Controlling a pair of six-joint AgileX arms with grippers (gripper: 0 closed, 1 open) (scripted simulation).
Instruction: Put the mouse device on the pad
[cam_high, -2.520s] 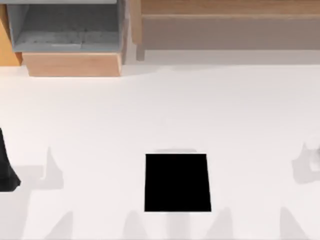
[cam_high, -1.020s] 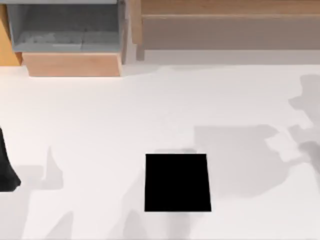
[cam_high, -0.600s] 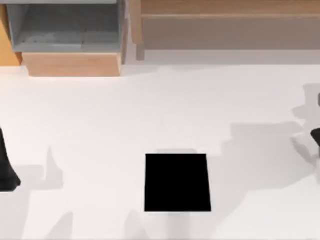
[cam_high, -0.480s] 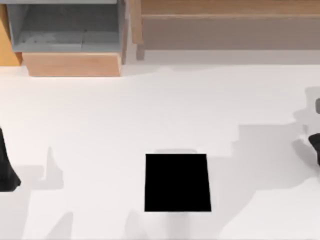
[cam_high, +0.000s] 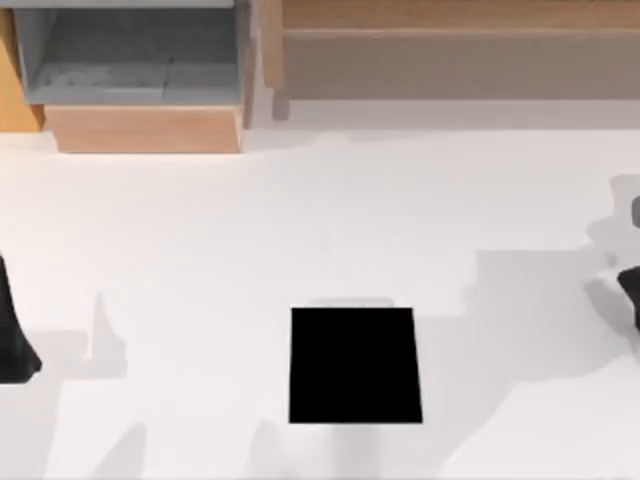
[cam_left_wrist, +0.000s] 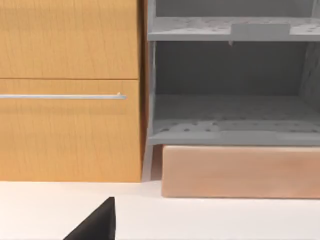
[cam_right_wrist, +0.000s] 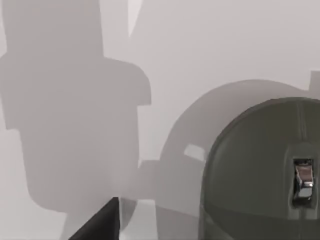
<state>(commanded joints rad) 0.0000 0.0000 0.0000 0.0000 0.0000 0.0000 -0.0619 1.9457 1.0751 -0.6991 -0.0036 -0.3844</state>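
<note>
Right claw (cam_high: 632, 296) unmoved, mouse device (cam_right_wrist: 262, 170) beside.

overhead view of table (cam_high: 200, 230), left wrist facing shelves (cam_left_wrist: 230, 90)

right arm (cam_high: 630, 297) — entered at table's right edge | its shadow now spreads toward the pad (cam_high: 355, 365)

- pad (cam_high: 355, 365): plain matte black
- mouse device (cam_right_wrist: 260, 170): dull grey-olive, silvery wheel
- table (cam_high: 300, 220): white, grey shadows
- cabinet (cam_left_wrist: 70, 90): orange wood grain
- shelf (cam_left_wrist: 232, 75): speckled grey
</note>
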